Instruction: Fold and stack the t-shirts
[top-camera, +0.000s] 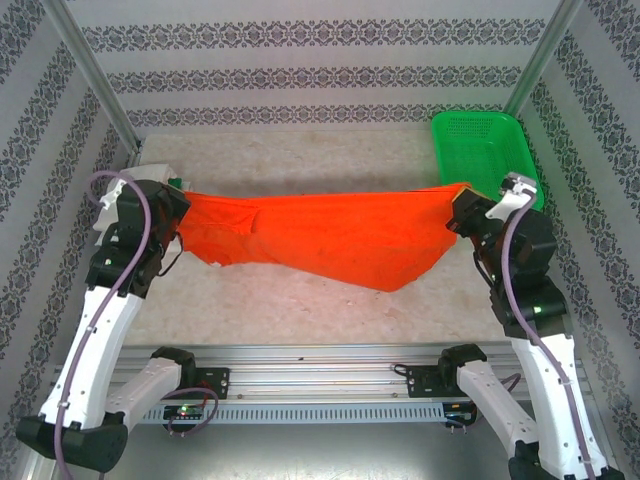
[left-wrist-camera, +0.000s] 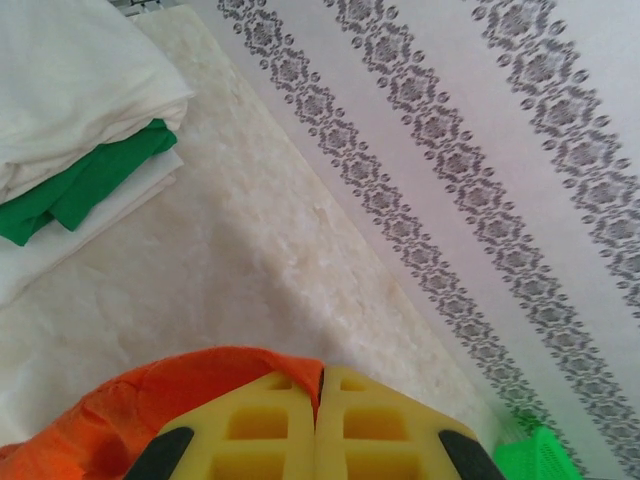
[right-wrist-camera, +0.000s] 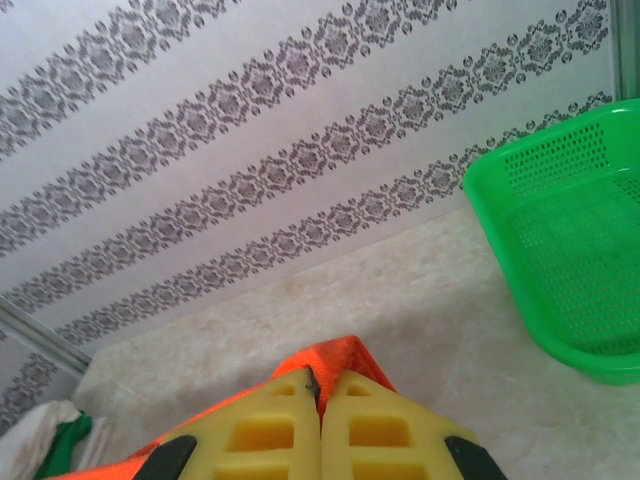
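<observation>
1. The orange shirt (top-camera: 320, 235) hangs stretched between the 2 arms, lifted above the table (top-camera: 300, 160). Its upper edge runs nearly straight from one gripper to the other. The cloth sags below that edge, lowest right of centre, where a fold dips toward the table.

2. Left gripper (top-camera: 178, 215): the jaws are fully closed, pads pressed together in the left wrist view, with a corner of the orange shirt pinched between them. Orange cloth bunches out to the left of the fingers.

3. Right gripper (top-camera: 462, 210): the jaws are likewise fully closed on the opposite corner of the orange shirt. A small peak of orange cloth stands up just beyond the fingertips in the right wrist view.

4. A stack of folded shirts (left-wrist-camera: 80, 80) lies at the far left of the table, near the left gripper. It is off-white, with 1 green shirt (left-wrist-camera: 80, 185) sandwiched between the layers.

5. A green mesh basket (top-camera: 485, 150) sits at the far right corner of the table, just behind the right gripper. No cloth can be seen in the part visible.
</observation>
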